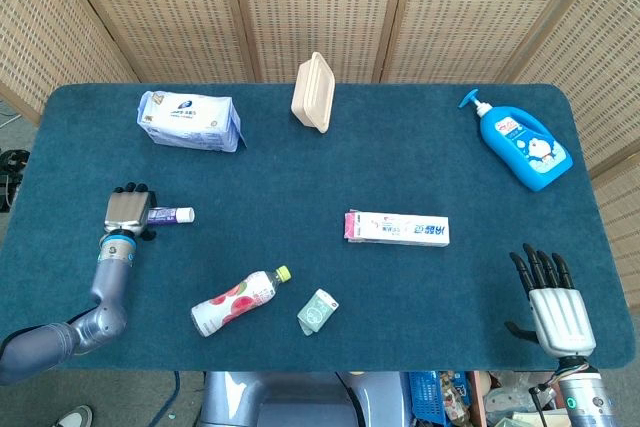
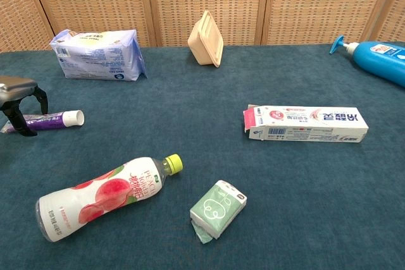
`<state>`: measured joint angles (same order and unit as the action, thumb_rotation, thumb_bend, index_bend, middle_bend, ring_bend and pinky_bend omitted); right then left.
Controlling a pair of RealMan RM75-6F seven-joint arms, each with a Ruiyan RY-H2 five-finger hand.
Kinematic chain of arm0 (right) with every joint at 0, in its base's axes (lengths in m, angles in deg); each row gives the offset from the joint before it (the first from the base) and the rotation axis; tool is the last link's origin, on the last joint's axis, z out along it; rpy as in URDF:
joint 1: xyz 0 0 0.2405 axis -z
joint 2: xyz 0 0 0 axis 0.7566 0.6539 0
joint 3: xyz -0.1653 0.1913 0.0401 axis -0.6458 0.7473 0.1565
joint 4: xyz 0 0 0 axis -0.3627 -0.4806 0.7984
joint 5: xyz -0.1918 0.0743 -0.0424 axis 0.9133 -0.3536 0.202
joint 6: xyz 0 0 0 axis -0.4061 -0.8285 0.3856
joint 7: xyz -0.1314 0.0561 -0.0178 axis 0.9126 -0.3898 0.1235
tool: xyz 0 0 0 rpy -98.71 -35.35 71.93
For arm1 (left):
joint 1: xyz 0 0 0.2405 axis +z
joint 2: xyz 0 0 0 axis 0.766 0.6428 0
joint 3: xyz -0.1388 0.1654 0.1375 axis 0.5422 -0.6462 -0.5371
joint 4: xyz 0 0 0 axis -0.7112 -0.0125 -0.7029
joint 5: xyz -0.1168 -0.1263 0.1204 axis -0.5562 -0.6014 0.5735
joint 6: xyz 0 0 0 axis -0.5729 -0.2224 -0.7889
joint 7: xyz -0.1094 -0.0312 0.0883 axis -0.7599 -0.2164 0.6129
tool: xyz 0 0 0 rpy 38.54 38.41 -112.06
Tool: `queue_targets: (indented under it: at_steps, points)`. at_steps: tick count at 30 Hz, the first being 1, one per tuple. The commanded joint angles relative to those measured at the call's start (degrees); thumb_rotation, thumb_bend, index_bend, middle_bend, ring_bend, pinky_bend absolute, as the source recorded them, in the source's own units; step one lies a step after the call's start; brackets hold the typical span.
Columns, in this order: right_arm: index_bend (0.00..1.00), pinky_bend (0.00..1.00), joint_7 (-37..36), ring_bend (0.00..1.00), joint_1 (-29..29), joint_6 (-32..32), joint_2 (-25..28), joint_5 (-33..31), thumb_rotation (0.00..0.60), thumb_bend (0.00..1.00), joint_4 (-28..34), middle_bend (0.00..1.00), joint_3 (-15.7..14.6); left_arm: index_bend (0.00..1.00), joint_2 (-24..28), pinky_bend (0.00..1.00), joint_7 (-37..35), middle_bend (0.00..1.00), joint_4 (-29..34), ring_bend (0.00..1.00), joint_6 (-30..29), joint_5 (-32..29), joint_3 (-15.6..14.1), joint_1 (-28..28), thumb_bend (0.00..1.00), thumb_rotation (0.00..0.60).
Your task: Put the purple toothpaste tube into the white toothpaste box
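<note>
The purple toothpaste tube (image 1: pixel 171 215) (image 2: pixel 49 120) lies flat at the table's left, its white cap pointing right. My left hand (image 1: pixel 126 211) (image 2: pixel 18 98) arches over the tube's tail end, with fingers behind it and the thumb in front, and a gap shows around the tube. The white toothpaste box (image 1: pixel 398 229) (image 2: pixel 306 124) lies flat right of centre, its end flap open toward the left. My right hand (image 1: pixel 555 309) hovers at the front right corner, fingers spread and holding nothing; the chest view does not show it.
A tissue pack (image 1: pixel 189 120) lies at the back left, a beige tray (image 1: pixel 312 93) stands at the back centre, and a blue pump bottle (image 1: pixel 524 144) is at the back right. A peach drink bottle (image 1: pixel 234 301) and a small green pack (image 1: pixel 317 311) lie near the front.
</note>
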<state>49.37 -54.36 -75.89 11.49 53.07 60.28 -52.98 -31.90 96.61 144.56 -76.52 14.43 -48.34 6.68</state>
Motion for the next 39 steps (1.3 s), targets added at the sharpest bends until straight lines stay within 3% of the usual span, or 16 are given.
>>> queue_targets:
  at_steps: [1, 11, 22, 31, 39]
  points:
    - [0.03, 0.0, 0.1, 0.0, 0.0, 0.0, 0.0, 0.0, 0.6, 0.0, 0.0, 0.0, 0.0, 0.42, -0.3, 0.19, -0.4, 0.24, -0.2, 0.16, -0.2, 0.2, 0.2, 0.1, 0.31, 0.6]
    - [0.04, 0.0, -0.2, 0.0, 0.2, -0.7, -0.1, 0.4, 0.6, 0.0, -0.1, 0.0, 0.1, 0.54, -2.0, 0.27, -1.6, 0.36, -1.2, 0.26, -1.2, 1.2, 0.3, 0.4, 0.41, 0.6]
    - [0.04, 0.0, -0.1, 0.0, 0.2, -0.7, -0.1, 0.6, 0.6, 0.0, 0.1, 0.0, 0.0, 0.72, -4.5, 0.39, -4.2, 0.55, -3.2, 0.42, -5.3, 6.8, 0.4, 1.5, 0.51, 0.6]
    - [0.05, 0.0, 0.3, 0.0, 0.1, -0.4, -0.3, 0.7, 0.6, 0.0, 0.1, 0.0, -0.1, 0.76, -3.6, 0.4, -7.5, 0.58, -2.5, 0.44, -5.9, 11.9, 0.9, 2.6, 0.54, 0.6]
    - [0.06, 0.0, 0.4, 0.0, -0.3, 0.3, -0.5, 0.6, 0.6, 0.0, 0.2, 0.0, -0.1, 0.76, 0.8, 0.41, -10.2, 0.59, 1.5, 0.44, -5.0, 17.8, -0.1, 3.1, 0.55, 0.6]
